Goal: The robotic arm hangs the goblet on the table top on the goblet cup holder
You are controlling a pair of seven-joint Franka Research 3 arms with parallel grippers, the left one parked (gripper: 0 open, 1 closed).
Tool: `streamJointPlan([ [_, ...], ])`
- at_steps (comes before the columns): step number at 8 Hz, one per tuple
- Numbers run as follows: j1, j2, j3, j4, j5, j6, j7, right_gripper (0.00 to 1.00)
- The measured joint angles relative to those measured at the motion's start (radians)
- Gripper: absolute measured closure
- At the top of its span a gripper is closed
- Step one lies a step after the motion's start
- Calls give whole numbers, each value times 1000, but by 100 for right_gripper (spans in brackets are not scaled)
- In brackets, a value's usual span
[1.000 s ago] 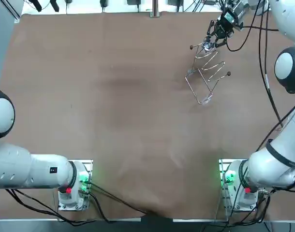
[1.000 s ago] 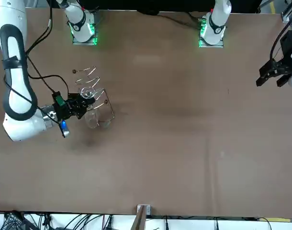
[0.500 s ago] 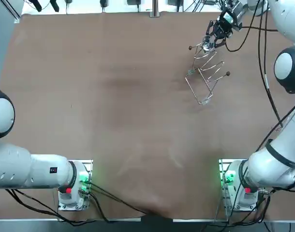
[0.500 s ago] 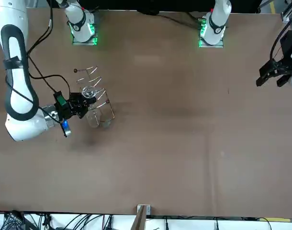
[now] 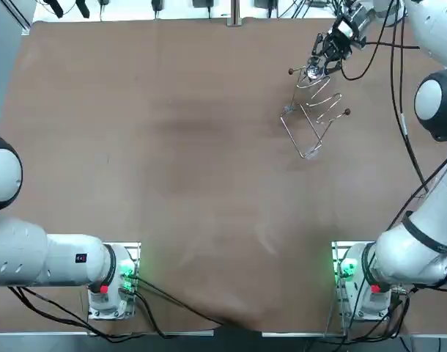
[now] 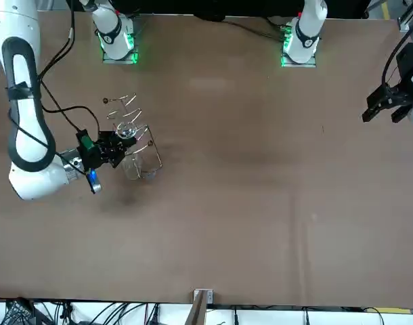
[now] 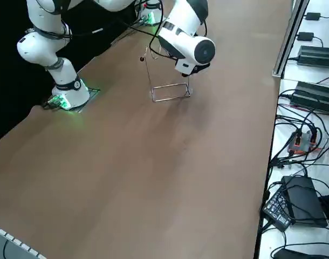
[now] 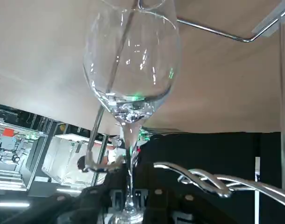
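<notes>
Goblet (image 8: 131,70): clear stemmed glass, held inverted, bowl pointing down toward the table (image 5: 172,147), foot uppermost at the gripper. The bowl is transparent; only reflections and the brown table surface show through it.

Right gripper (image 8: 128,201): the two fingers are drawn in close on the goblet's stem just beside the foot, with the stem passing between them. No other item is in its grasp.

Goblet cup holder (image 5: 311,121): a wire rack standing on the table near the far edge, toward the robot's right-hand corner. Its rectangular wire base lies flat on the surface, and the wavy arms (image 8: 203,179) reach out from the upright, ending in small dark balls. In the wrist view the stem stands between two of these arms, one on either side, and the bowl hangs below them, above the base loop. Whether the foot already bears on the arms cannot be told from these views.

The gripper and goblet are at the end of the holder nearest the far edge.
</notes>
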Motion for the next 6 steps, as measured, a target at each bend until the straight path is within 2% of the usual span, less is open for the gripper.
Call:
streamJointPlan([
  [2, -1, 2, 0, 0, -2, -3, 0, 78],
  [3, -2, 2, -1, 1, -3, -1, 0, 63],
  [5, -8, 2, -2, 7, -3, -1, -2, 52],
  [6, -10, 2, -2, 11, -12, -1, -10, 33],
])
